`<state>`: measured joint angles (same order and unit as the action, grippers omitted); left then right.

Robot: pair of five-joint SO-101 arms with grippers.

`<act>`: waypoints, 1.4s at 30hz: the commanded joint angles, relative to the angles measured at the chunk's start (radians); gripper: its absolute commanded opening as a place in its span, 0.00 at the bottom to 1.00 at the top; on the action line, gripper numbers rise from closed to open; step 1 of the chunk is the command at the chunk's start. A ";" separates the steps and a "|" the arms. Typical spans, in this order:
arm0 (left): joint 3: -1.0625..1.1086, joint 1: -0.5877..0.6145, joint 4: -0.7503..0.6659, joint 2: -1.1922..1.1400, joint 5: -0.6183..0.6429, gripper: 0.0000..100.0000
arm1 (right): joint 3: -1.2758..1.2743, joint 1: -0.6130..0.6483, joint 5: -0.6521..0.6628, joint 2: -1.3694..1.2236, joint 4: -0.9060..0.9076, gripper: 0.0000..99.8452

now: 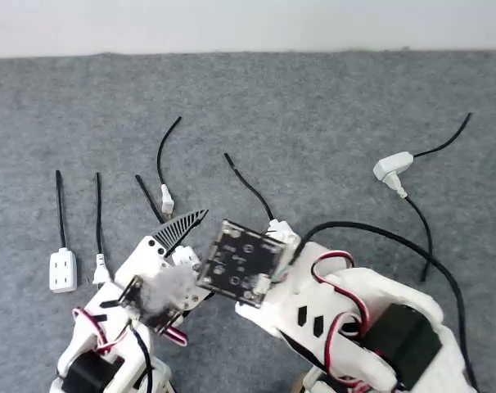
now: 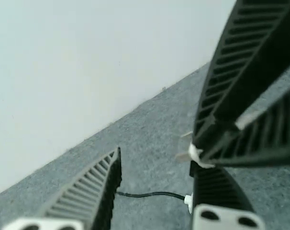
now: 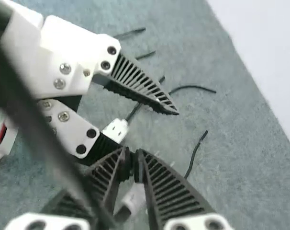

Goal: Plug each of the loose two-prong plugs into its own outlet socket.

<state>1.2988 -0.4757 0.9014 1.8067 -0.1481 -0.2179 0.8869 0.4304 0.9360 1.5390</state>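
Note:
My right gripper is shut on a white two-prong plug; the plug's prongs stick out from its black fingers in the left wrist view. My left gripper stands open close beside it, and the two grippers nearly touch at the table's front centre. Another white plug with a black cord lies on the carpet between the left gripper's fingers. A white outlet socket lies at the far left. Beside it lies a small plug. A further plug lies just beyond the grippers.
A white socket piece with a black cord lies at the right. One more white plug on a cord sits by the right arm's camera board. Loose black cords run over the grey carpet, which ends at a white wall.

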 commanded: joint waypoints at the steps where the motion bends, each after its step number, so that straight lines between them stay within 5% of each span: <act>1: -0.005 0.043 -0.035 0.018 -0.011 0.22 | 0.006 0.007 -0.005 0.007 0.012 0.01; 17: 0.015 0.112 -0.058 0.018 -0.005 0.22 | -0.080 0.005 -0.005 0.012 0.008 0.01; 25: 0.024 0.203 -0.112 0.017 -0.006 0.22 | -0.190 -0.229 -0.017 0.007 -0.150 0.06; 32: 0.176 0.385 -0.364 0.017 0.055 0.22 | -0.362 -0.298 -0.193 0.005 -0.248 0.18; 42: 0.248 0.416 -0.442 0.015 0.060 0.22 | -0.669 -0.305 -0.358 0.005 -0.493 0.18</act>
<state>1.5259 -0.0660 0.5301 1.8067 -0.1005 -0.8516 0.5999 0.1297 0.9360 1.1170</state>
